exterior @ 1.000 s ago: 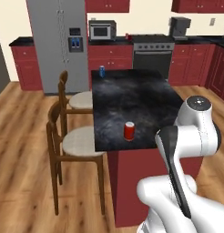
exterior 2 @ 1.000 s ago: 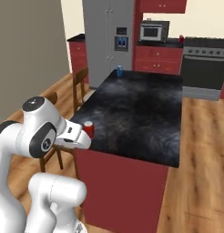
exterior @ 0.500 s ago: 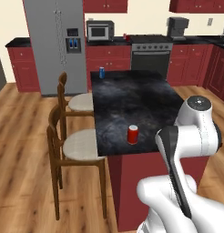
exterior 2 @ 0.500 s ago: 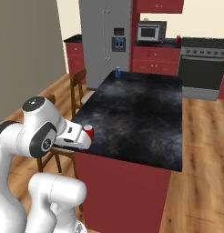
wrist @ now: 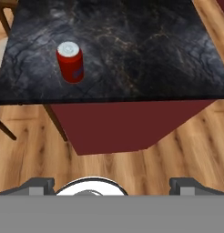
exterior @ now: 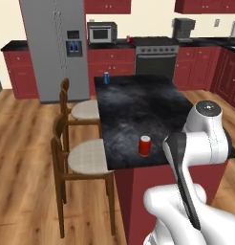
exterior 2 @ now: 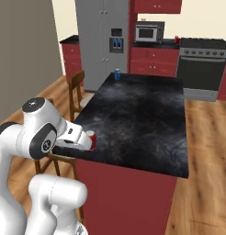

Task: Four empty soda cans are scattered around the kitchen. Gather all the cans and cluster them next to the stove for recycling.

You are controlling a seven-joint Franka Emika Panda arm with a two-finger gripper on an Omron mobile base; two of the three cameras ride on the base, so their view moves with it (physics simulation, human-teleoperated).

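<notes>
1. Soda cans are not yet gathered: as far as the views show, none has been carried to the stove [exterior: 155, 60] in this stretch of work.
2. A red can [exterior: 144, 145] stands upright near the near left edge of the island worktop [exterior: 138, 110]; in the hand view it sits at the upper left [wrist: 70, 62], well apart from the gripper [wrist: 111, 184].
3. A blue and white can [exterior: 106, 77] stands upright at the far left corner of the same worktop, also seen in the right base view [exterior 2: 117, 74].
4. One small red object [exterior: 130, 39] sits on the far counter just left of the stove; it looks like a can already in place, though it is too small to be sure.
5. A fourth can I cannot find.
6. The gripper is released, jaws spread wide, holding nothing, and hangs short of the island's near side.
7. My judgement: the task is at an early stage. The nearest job is to reach the red can, grasp it and drive it to the stove, then return for the blue one.
</notes>
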